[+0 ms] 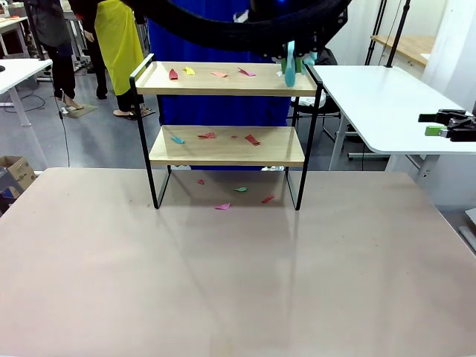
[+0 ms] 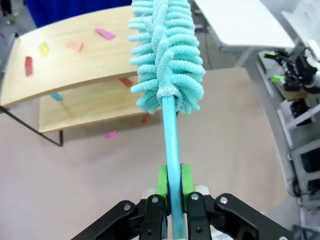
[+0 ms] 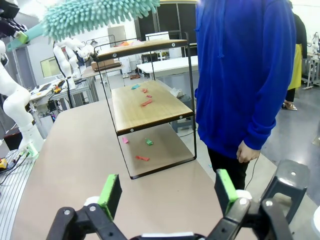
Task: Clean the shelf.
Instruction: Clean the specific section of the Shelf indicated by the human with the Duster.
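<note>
Left gripper [image 2: 174, 181]: closed on the thin teal handle [image 2: 171, 130] of a duster [image 2: 167, 55], with a green pad pressed against each side. The duster's fluffy teal head reaches out over the right end of the top board. Contact with the board cannot be confirmed.

Right gripper [image 3: 168, 191]: jaws wide apart, nothing between the green pads. It hangs beyond the right end of the counter [image 1: 223, 282] and faces along it toward the shelf.

Shelf [image 1: 223, 85]: stands upright on the far middle of the counter. It has two light wood boards in a thin black frame with raised rails at both ends.

Debris noted:
- Top board: several coloured paper scraps [image 1: 173, 74] in red, yellow and pink, spread from the left end to right of centre.
- Lower board [image 1: 223, 155]: red scraps and one blue scrap.
- Counter under the shelf: pink, green and red scraps between the frame's legs.

The near half of the counter is bare.

A person in a blue hooded top [image 3: 245, 75] stands just behind the shelf at the far edge of the counter, one hand [image 3: 244, 151] hanging at the side.
</note>
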Tool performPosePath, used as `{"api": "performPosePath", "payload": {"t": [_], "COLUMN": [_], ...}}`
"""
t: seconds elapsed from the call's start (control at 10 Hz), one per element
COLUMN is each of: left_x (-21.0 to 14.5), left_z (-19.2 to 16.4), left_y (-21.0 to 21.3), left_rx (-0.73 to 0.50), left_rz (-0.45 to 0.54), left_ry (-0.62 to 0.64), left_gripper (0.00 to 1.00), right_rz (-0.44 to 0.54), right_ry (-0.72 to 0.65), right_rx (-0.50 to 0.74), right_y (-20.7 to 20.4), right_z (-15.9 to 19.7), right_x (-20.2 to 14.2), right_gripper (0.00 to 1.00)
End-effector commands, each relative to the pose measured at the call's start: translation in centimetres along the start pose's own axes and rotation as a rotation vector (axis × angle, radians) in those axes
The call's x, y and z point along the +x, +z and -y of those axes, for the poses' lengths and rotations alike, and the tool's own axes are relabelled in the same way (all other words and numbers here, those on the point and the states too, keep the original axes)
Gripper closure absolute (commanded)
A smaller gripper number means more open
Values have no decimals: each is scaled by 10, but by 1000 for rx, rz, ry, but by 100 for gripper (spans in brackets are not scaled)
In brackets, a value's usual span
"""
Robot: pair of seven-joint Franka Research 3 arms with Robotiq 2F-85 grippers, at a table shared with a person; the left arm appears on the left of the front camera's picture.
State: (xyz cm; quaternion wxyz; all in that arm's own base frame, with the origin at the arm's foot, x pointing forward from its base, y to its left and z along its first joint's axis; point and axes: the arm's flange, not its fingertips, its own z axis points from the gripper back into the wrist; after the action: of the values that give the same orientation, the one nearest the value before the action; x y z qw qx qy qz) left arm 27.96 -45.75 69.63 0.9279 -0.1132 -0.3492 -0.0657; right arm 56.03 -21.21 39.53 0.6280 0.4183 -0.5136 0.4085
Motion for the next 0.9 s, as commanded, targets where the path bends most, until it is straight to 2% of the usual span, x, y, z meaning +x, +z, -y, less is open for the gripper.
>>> {"api": "performPosePath", "payload": {"t": [0.0, 0.2, 0.8], "left_x": [22, 29, 39], "left_z": [21, 21, 20], "left_y": [-13, -36, -74], "left_rx": [-18, 14, 50], "left_rz": [8, 5, -95], "left_ry": [67, 133, 139], "left_gripper": [87, 87, 87], "right_rz": [2, 2, 2], "right_ry": [3, 3, 3], "right_rx": [0, 0, 0], "right_y": [-1, -1, -1], "right_z": [-1, -1, -1], "right_x": [2, 2, 2], "right_gripper": [0, 0, 0]}}
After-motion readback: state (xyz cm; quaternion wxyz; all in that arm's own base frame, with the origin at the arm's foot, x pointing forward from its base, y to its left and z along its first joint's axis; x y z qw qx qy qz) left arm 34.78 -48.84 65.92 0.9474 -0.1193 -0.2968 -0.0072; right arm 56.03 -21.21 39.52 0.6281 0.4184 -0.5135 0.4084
